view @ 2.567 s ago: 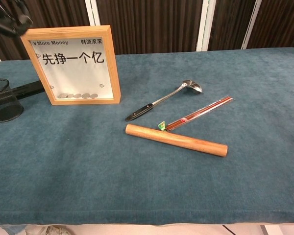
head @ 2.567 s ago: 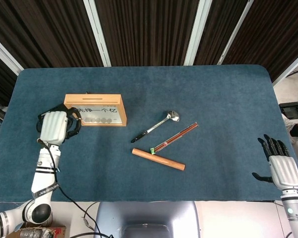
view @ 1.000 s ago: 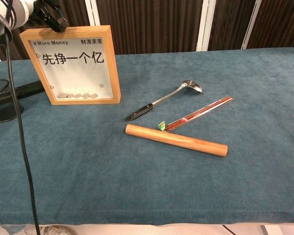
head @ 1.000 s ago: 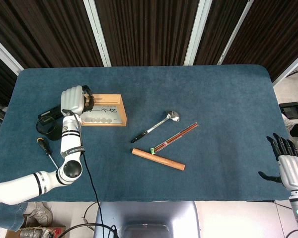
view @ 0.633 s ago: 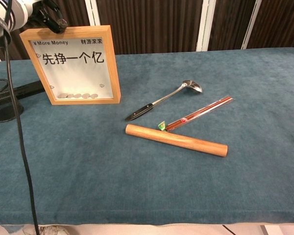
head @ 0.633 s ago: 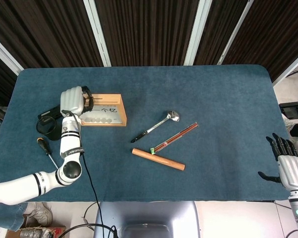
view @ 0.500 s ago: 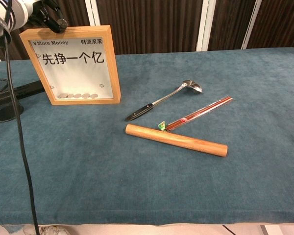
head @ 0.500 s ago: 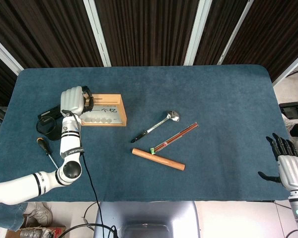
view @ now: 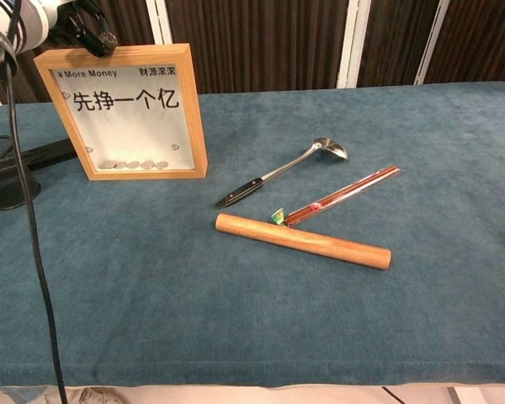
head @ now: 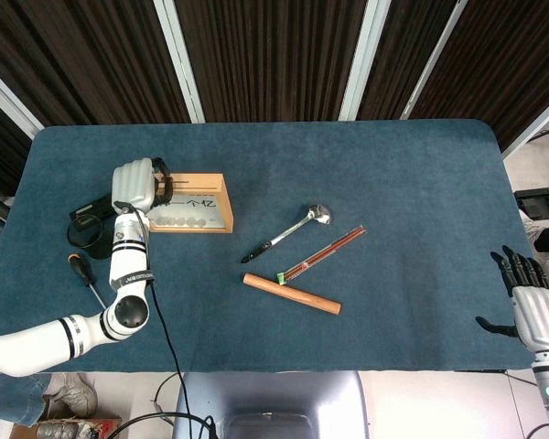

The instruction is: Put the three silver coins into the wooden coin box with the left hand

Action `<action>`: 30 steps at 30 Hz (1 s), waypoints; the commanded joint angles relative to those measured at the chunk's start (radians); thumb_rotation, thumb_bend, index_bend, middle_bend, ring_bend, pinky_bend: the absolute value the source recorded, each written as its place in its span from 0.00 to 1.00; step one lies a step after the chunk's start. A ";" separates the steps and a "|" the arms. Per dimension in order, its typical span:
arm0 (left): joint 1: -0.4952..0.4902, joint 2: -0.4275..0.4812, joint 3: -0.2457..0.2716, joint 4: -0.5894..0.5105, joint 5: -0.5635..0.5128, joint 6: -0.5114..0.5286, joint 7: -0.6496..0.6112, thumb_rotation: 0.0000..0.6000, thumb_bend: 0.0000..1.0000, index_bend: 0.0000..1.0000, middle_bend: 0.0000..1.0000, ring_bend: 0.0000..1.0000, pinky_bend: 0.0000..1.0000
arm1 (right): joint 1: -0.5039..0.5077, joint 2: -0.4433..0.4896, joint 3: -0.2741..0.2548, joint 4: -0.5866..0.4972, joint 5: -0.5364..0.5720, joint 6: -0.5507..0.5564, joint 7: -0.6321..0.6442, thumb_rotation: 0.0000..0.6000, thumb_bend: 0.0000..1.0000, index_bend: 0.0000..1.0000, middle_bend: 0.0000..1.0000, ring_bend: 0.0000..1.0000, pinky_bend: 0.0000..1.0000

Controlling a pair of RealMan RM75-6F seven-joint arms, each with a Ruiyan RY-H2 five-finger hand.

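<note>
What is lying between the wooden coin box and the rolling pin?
In the chest view, the ladle's black handle lies between the coin box and the rolling pin; its bowl sits off to the side.

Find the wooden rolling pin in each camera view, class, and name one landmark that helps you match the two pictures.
Head view: the wooden rolling pin lies on the table just below centre, slanting down to the right.
Chest view: the same pin lies right of centre, in front of the other utensils.
Shared landmark: the red chopsticks, whose green-tipped end lies close to the pin's left part in both views.
</note>
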 commanded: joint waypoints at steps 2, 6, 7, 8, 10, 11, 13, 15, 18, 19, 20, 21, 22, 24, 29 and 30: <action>0.000 0.002 0.006 0.004 0.002 -0.006 -0.004 1.00 0.44 0.61 1.00 1.00 1.00 | 0.000 0.001 0.001 -0.001 0.002 -0.001 0.000 1.00 0.14 0.00 0.00 0.00 0.00; 0.001 0.006 0.010 0.002 0.007 -0.009 -0.011 1.00 0.44 0.61 1.00 1.00 1.00 | 0.000 0.001 0.001 -0.002 0.005 -0.003 -0.002 1.00 0.14 0.00 0.00 0.00 0.00; 0.002 0.007 0.011 0.001 0.008 -0.010 -0.012 1.00 0.44 0.60 1.00 1.00 1.00 | 0.000 0.001 0.001 -0.002 0.005 -0.003 -0.002 1.00 0.14 0.00 0.00 0.00 0.00; 0.002 0.009 0.012 0.000 0.009 -0.010 -0.014 1.00 0.44 0.60 1.00 1.00 1.00 | 0.000 0.001 0.001 -0.002 0.005 -0.003 -0.003 1.00 0.14 0.00 0.00 0.00 0.00; 0.002 0.009 0.014 0.000 0.012 -0.010 -0.017 1.00 0.44 0.60 1.00 1.00 1.00 | 0.000 0.001 0.000 -0.003 0.004 -0.004 -0.004 1.00 0.14 0.00 0.00 0.00 0.00; 0.003 0.009 0.015 -0.001 0.014 -0.010 -0.018 1.00 0.44 0.59 1.00 1.00 1.00 | 0.000 0.001 0.000 -0.003 0.004 -0.004 -0.004 1.00 0.14 0.00 0.00 0.00 0.00; 0.002 0.010 0.018 0.000 0.019 -0.008 -0.019 1.00 0.44 0.59 1.00 1.00 1.00 | 0.000 0.001 0.000 -0.003 0.004 -0.004 -0.004 1.00 0.14 0.00 0.00 0.00 0.00; 0.002 0.009 0.020 0.000 0.026 -0.004 -0.023 1.00 0.44 0.59 1.00 1.00 1.00 | 0.000 0.002 -0.001 -0.004 0.003 -0.004 -0.003 1.00 0.14 0.00 0.00 0.00 0.00; 0.002 0.009 0.023 0.000 0.031 -0.003 -0.025 1.00 0.44 0.59 1.00 1.00 1.00 | 0.000 0.002 0.000 -0.003 0.003 -0.004 -0.002 1.00 0.14 0.00 0.00 0.00 0.00; 0.002 0.009 0.023 -0.001 0.031 -0.003 -0.026 1.00 0.44 0.59 1.00 1.00 1.00 | 0.000 0.002 0.000 -0.003 0.003 -0.004 -0.002 1.00 0.14 0.00 0.00 0.00 0.00; 0.003 0.009 0.023 -0.001 0.033 -0.002 -0.029 1.00 0.44 0.59 1.00 1.00 1.00 | 0.000 0.003 0.000 -0.003 0.003 -0.004 -0.001 1.00 0.14 0.00 0.00 0.00 0.00; 0.003 0.009 0.024 0.000 0.035 -0.002 -0.029 1.00 0.44 0.58 1.00 1.00 1.00 | 0.000 0.003 -0.001 -0.003 0.003 -0.004 -0.001 1.00 0.14 0.00 0.00 0.00 0.00; 0.003 0.010 0.025 0.000 0.036 -0.002 -0.029 1.00 0.44 0.58 1.00 1.00 1.00 | 0.000 0.003 -0.001 -0.003 0.002 -0.004 -0.001 1.00 0.14 0.00 0.00 0.00 0.00; 0.002 0.010 0.026 0.000 0.038 -0.003 -0.031 1.00 0.44 0.58 1.00 1.00 1.00 | -0.001 0.003 -0.001 -0.003 0.002 -0.004 -0.001 1.00 0.14 0.00 0.00 0.00 0.00; 0.002 0.012 0.029 0.001 0.045 -0.004 -0.034 1.00 0.44 0.58 1.00 1.00 1.00 | 0.000 0.003 -0.001 -0.003 0.003 -0.006 -0.002 1.00 0.14 0.00 0.00 0.00 0.00; 0.002 0.012 0.030 0.001 0.047 -0.003 -0.034 1.00 0.44 0.58 1.00 1.00 1.00 | 0.000 0.003 -0.001 -0.003 0.004 -0.006 -0.003 1.00 0.14 0.00 0.00 0.00 0.00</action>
